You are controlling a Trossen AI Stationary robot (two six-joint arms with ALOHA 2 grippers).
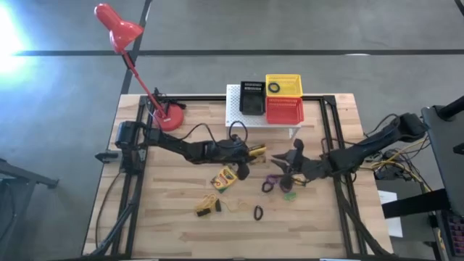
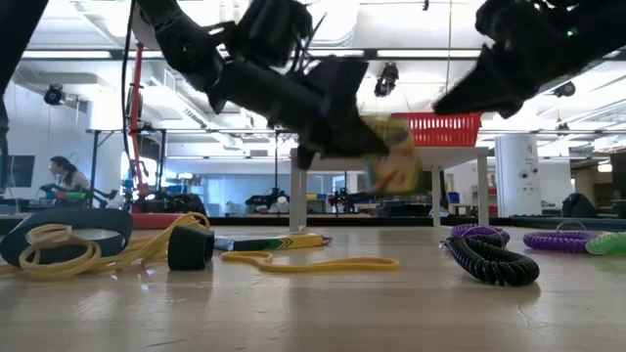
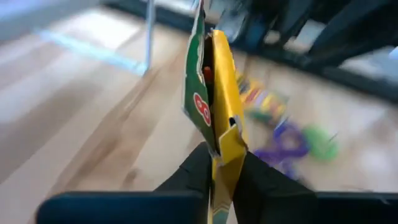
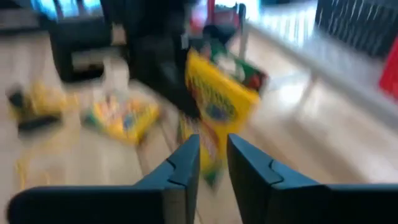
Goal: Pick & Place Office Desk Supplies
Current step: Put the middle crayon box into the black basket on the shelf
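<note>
Two arms meet mid-table, over a pale wooden tabletop (image 1: 174,217) with a red desk lamp (image 1: 119,25) at the back left and a white perforated stand (image 1: 233,109) carrying black, yellow and red baskets at the back. Left gripper (image 3: 219,163) is clamped on the bottom edge of a yellow-and-green cardboard crayon box (image 3: 214,93), held up off the table in front of the stand. Right gripper (image 4: 212,152) hangs just beside it, fingers apart, nothing in them.

Another flat crayon box (image 1: 224,177) lies under the arms. A yellowish rubber-band tangle with a small black piece (image 1: 206,206) sits nearer the front, plus a purple coiled ring (image 1: 270,183), a green ring (image 1: 289,196) and a black ring (image 1: 257,213).

That box looks light but crushable, with its flap gaping open, so I'd pinch across the flat faces, gently.
</note>
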